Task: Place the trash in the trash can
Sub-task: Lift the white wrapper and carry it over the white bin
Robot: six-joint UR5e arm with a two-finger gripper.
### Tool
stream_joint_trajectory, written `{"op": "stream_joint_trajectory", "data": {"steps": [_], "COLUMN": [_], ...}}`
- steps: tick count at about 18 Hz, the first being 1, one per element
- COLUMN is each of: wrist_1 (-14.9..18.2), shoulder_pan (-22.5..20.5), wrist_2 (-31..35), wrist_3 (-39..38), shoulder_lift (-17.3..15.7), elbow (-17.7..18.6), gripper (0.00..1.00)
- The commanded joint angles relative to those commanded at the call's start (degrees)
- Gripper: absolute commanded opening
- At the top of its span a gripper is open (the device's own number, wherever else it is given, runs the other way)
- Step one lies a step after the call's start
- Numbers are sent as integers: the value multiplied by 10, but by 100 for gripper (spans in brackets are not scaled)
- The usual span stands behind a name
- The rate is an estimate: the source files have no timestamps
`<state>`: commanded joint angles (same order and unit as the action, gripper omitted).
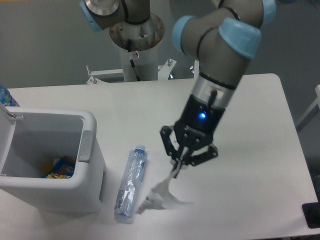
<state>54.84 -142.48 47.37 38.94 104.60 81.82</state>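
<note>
My gripper hangs over the table's front middle, shut on the top of the crumpled white tissue. The tissue dangles below the fingers, blurred, and looks lifted off the table. Just to its left the crushed clear bottle with a pale blue cap lies flat on the table, cap pointing toward me. The white trash can stands at the front left, open on top, with a grey panel on its right side and some colourful wrappers inside.
The arm's base column rises at the back centre. A blue object peeks in at the left edge behind the can. A dark object sits at the table's front right corner.
</note>
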Motion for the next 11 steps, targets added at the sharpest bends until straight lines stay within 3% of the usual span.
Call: {"op": "stream_joint_trajectory", "data": {"steps": [11], "wrist_1": [-7], "shoulder_pan": [62], "wrist_2": [-2], "wrist_3": [-9], "shoulder_lift": [-88], "elbow": [80], "gripper": [0]}}
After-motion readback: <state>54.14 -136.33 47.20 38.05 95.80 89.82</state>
